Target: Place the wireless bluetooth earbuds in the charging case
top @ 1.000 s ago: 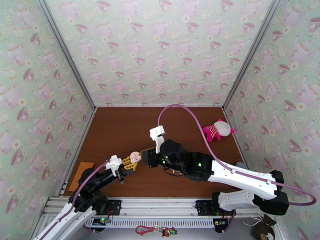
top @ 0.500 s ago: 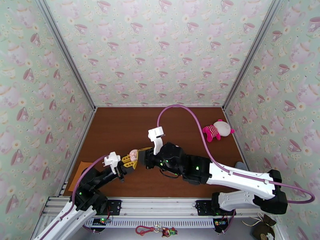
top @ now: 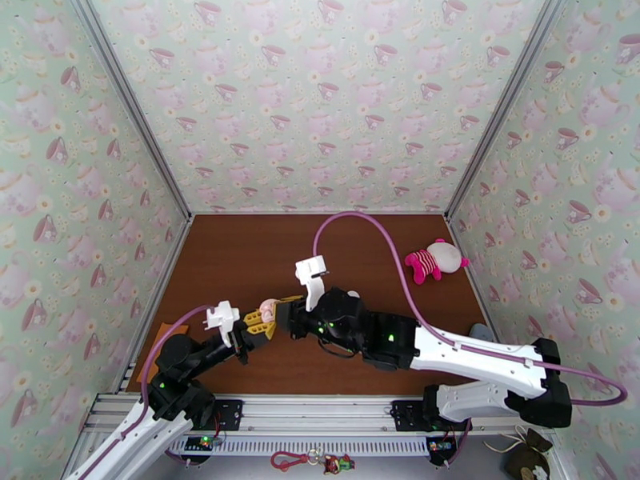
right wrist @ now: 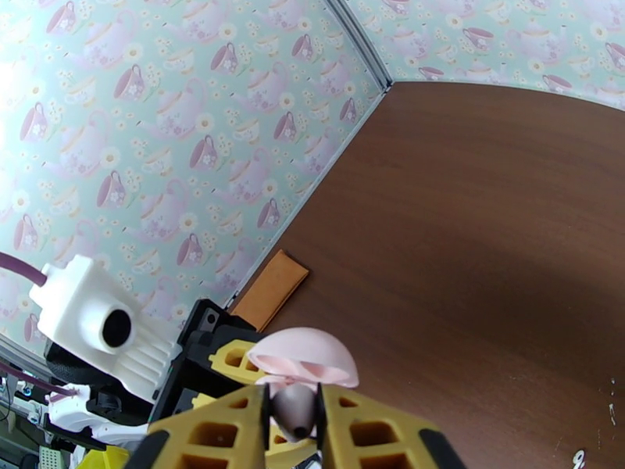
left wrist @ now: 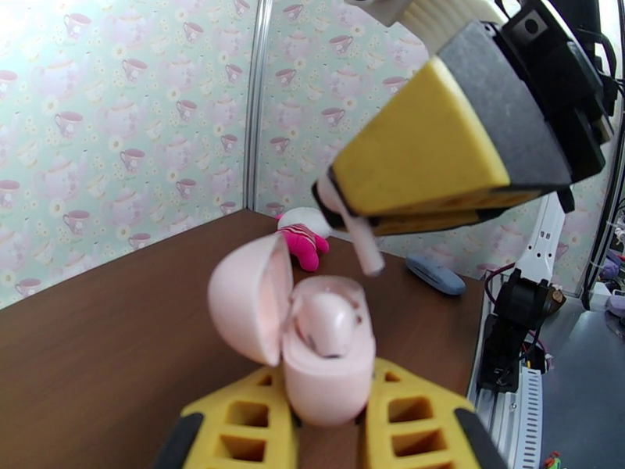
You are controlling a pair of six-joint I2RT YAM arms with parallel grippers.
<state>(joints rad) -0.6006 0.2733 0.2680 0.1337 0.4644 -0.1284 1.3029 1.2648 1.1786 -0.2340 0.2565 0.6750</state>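
Left gripper (left wrist: 324, 388): clamps its yellow fingers (left wrist: 242, 420) hard against the lower body of a pink charging case (left wrist: 326, 361), one finger on each side. Holds it upright, raised off the brown table (top: 240, 250). Carries the lid (left wrist: 248, 306) hinged open and tipped back to the left in the left wrist view, exposing the rounded pink inside. A pink earbud sits in there.

Right gripper (left wrist: 344, 209): pinches a white earbud (left wrist: 361, 242) between nearly closed fingertips, with the head buried between the pads. Points the stem down and slightly to the right. Keeps the stem tip just above the open mouth of the case, apart from it, with no contact visible. Looks down, in the right wrist view, onto the open lid just beyond its own fingertips.

From above: brings the two grippers tip to tip over the near, left-of-centre part of the table, the case between them.

Further out:
- Pink-and-white plush toy (top: 434, 262) lying by the right wall, well apart from both arms.
- Grey-blue oblong object (left wrist: 436, 273) lying near the table's right edge.
- Flat orange pad (right wrist: 269, 289) lying against the foot of the left wall.
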